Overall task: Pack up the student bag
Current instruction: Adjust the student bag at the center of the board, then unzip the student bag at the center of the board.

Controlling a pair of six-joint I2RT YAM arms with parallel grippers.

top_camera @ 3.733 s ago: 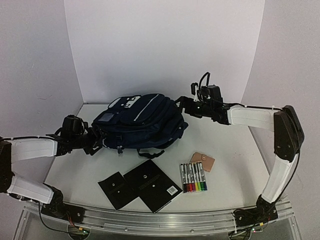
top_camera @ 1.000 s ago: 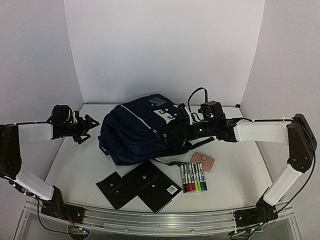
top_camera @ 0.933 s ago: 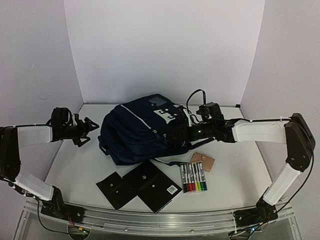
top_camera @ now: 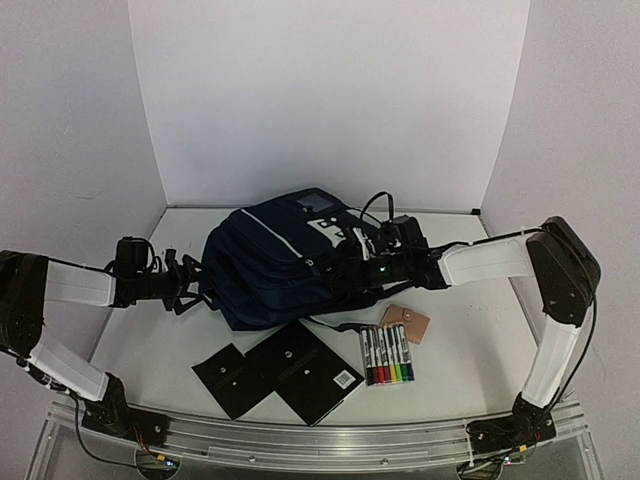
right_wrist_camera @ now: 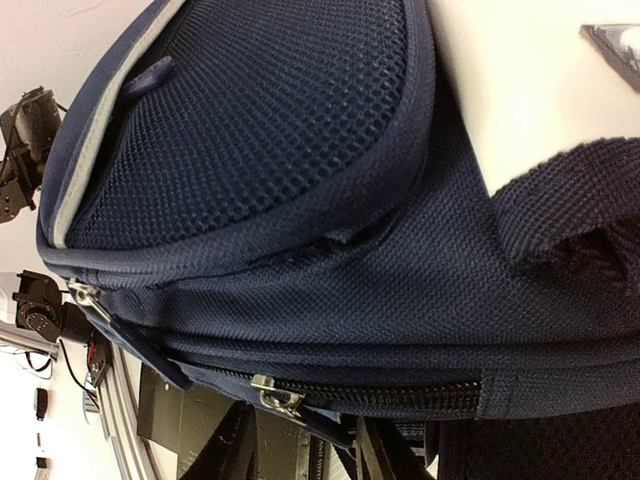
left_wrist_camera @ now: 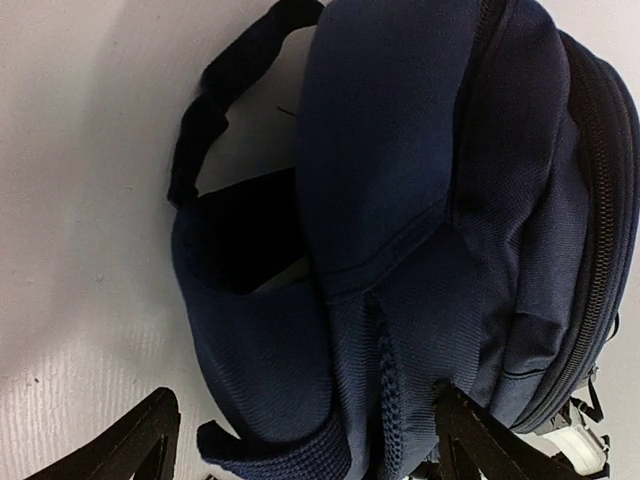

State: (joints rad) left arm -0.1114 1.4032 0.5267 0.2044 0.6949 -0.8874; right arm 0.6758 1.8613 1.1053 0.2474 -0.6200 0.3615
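Observation:
The student bag, navy with white piping, lies on its side mid-table. My left gripper is at the bag's left end. In the left wrist view that gripper is open wide, its fingers either side of a fold of bag fabric and strap. My right gripper is pressed against the bag's right side. In the right wrist view it stands narrowly open, with the zipper edge and a metal zipper pull just above the gap between its fingers.
In front of the bag lie a black square pouch, a black notebook, a pack of coloured markers and a small tan wallet. White walls enclose the table at the back and sides.
The left gripper has moved right and nearer, up to the bag's left end. The right gripper has slid left along the bag and its jaws have narrowed. The bag has stayed in place over the last second.

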